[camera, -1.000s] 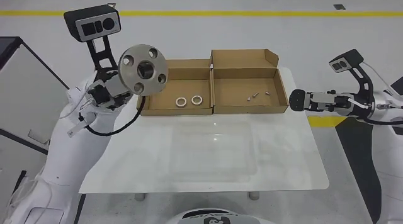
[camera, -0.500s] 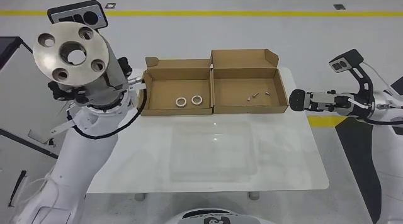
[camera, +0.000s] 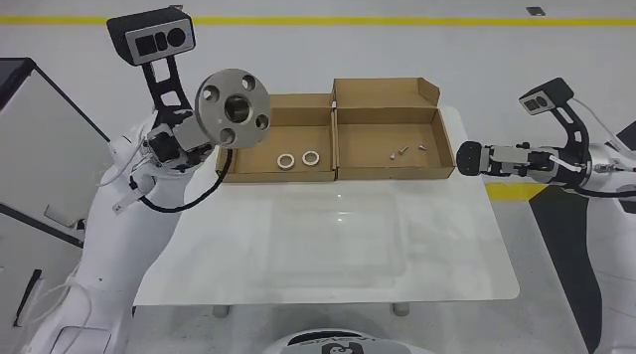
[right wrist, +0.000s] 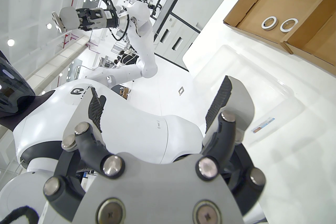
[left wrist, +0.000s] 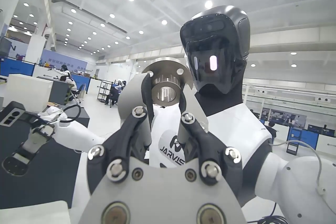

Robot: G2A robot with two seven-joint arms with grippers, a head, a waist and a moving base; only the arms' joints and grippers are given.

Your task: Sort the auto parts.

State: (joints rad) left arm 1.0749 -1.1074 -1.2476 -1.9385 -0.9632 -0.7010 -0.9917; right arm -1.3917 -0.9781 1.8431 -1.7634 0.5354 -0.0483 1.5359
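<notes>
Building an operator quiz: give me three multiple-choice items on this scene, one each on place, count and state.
1. The white rings lie: A) in a cardboard box B) on the bare table C) in a clear tray.
2. How many white rings? A) one B) two C) four.
3. The left end effector is: A) open B) shut on a metal flange C) shut on a ring.
Key: 1 A, both sit on the box floor; 2 B, a pair lies side by side; 3 B, it clamps the flange's hub.
</notes>
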